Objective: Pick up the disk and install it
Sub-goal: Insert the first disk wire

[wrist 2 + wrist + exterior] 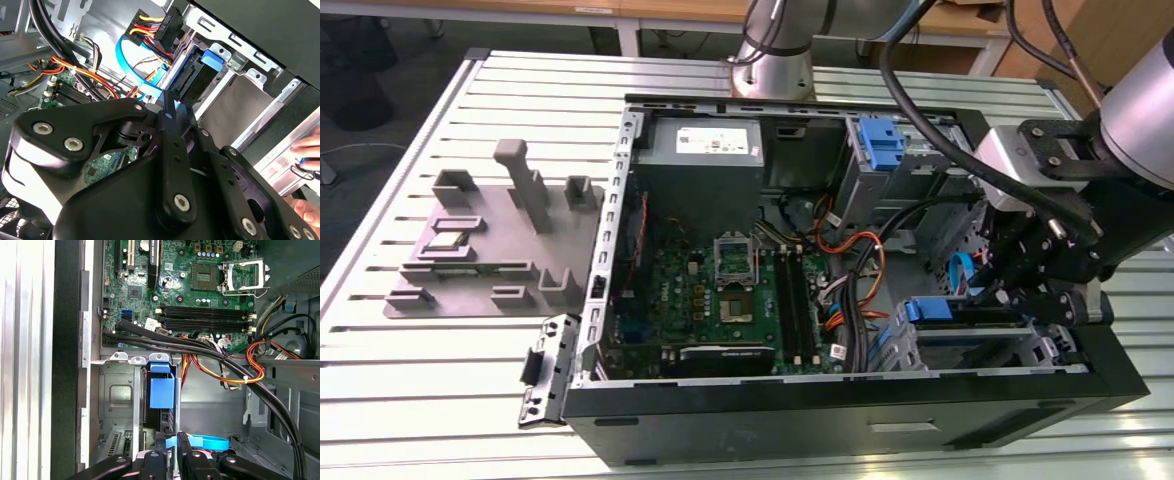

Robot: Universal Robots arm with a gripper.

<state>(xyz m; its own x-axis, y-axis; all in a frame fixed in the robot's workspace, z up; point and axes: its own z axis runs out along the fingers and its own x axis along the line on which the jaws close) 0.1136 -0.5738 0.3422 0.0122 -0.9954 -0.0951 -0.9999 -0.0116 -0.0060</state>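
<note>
The disk stands on edge in the metal drive cage at the case's front corner, on the exterior view's right. Its blue bracket tab faces the motherboard, and its dark connector end faces my gripper. My gripper hangs inside the case just behind the disk. In both wrist views the fingers lie close together with nothing between them, and the tip is at the disk's connector end; I cannot tell whether it touches.
A blue flat cable loops beside the fingers, and black, orange and yellow wire bundles cross above the cage. Deeper in the case are the motherboard, the grey power-supply box and another blue bracket. A person's hand rests by the case.
</note>
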